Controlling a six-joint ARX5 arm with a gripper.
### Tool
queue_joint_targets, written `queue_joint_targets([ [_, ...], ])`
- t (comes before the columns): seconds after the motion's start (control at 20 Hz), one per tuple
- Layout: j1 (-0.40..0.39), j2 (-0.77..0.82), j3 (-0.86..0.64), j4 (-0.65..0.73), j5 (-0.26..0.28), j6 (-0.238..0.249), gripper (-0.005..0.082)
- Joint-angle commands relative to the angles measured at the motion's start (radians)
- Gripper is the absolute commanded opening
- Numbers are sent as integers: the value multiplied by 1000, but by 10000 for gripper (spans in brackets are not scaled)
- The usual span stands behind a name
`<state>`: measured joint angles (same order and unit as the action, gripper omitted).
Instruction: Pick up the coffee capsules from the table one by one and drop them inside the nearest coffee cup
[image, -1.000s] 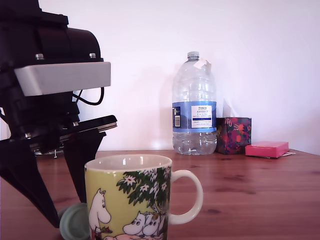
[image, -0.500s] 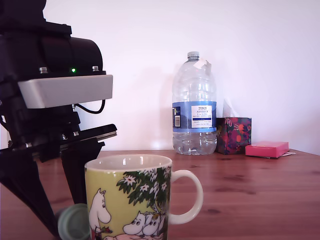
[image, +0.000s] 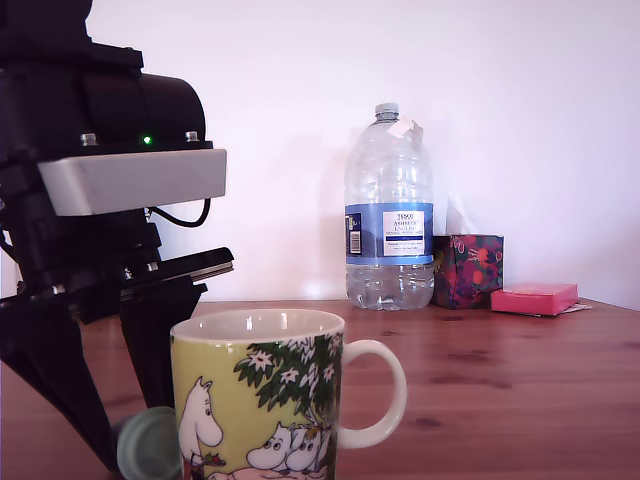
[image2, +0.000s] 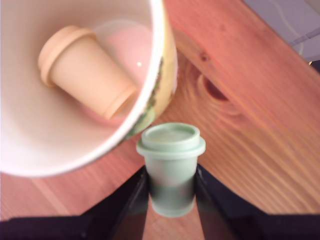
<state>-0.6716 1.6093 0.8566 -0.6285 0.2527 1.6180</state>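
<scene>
In the exterior view, the black gripper (image: 120, 440) reaches down at the exterior view's left, its two dark fingers (image: 60, 390) angled toward the table (image: 500, 370). The mint green capsule (image: 150, 445) sits low between them, just beside the yellow-green coffee cup (image: 265, 400), whose white handle points to the exterior view's right. The cup stands upright on the reddish-brown wood, close to the camera. Well behind it, near the white wall, stand a large clear water bottle (image: 389, 210) with a blue label, a dark flowered tissue box (image: 467, 271) and a flat pink box (image: 534, 298).

In the wrist view, the gripper (image2: 171, 192) is clamped on the mint green capsule (image2: 171, 160): both black fingers (image2: 132, 197) press against its tapered body below the rim, and its round rimmed face looks toward the camera. The capsule is right next to the outer wall of the coffee cup (image2: 162, 75). Whether it rests on the table (image2: 250, 125) or is lifted off it cannot be told. Inside the cup lies the beige capsule (image2: 85, 67), on its side against the pale bottom.
</scene>
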Motion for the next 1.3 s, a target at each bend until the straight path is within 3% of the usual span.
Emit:
queue_joint_targets([
  [0.0,-3,19,-7,2,0,-5,125],
  [0.15,1,17,-7,3,-14,-25,125],
  [0.45,0,-6,-7,-53,-68,-214,125],
  [0.75,0,-117,-7,-115,-71,-322,125],
  [0.9,0,-196,-7,-138,-95,-401,125],
  [1.1,-2,-296,-5,-169,-105,-592,125],
  [1.25,-5,-370,-5,-194,-105,-814,125],
])
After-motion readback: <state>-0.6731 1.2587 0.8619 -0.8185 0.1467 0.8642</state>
